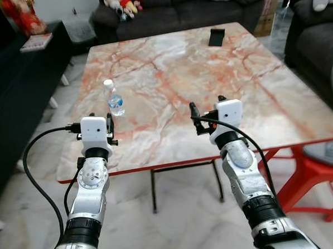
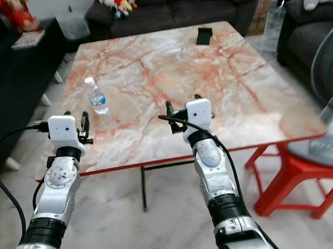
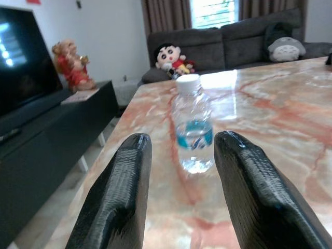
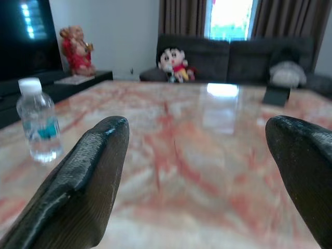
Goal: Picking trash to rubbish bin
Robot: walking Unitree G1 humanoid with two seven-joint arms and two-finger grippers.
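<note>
Facing: a marble-patterned table (image 1: pixel 209 77) with a red edge; I am looking down over both raised silver arms from the robot's head.
Trash item: a small clear water bottle (image 1: pixel 114 98) with a white cap and blue label, standing upright on the table's left part, near the left edge.
Bottle axis: vertical, cap up, so its long axis crosses the line of my fingers at a right angle.
Left gripper: the left gripper (image 3: pixel 179 171) hangs over the near edge of the table, fingers spread moderately wide and holding nothing.
Key relation: in the left wrist view the bottle sits straight ahead, framed in the gap between the two black fingers, a little beyond their tips and not touching them.
Right gripper: the right gripper (image 4: pixel 199 155) is over the near middle of the table, fingers very wide apart and empty; from it the bottle lies well off toward the robot's left.
Nearer arm: the left, clearly; I judge it the one to use.
Next move, as I judge it: a straight push forward until the fingers flank the bottle's body, then close.
Other things: a dark phone-like object (image 1: pixel 216 36) at the far edge; a sofa with plush toys (image 1: pixel 122 3) beyond.
</note>
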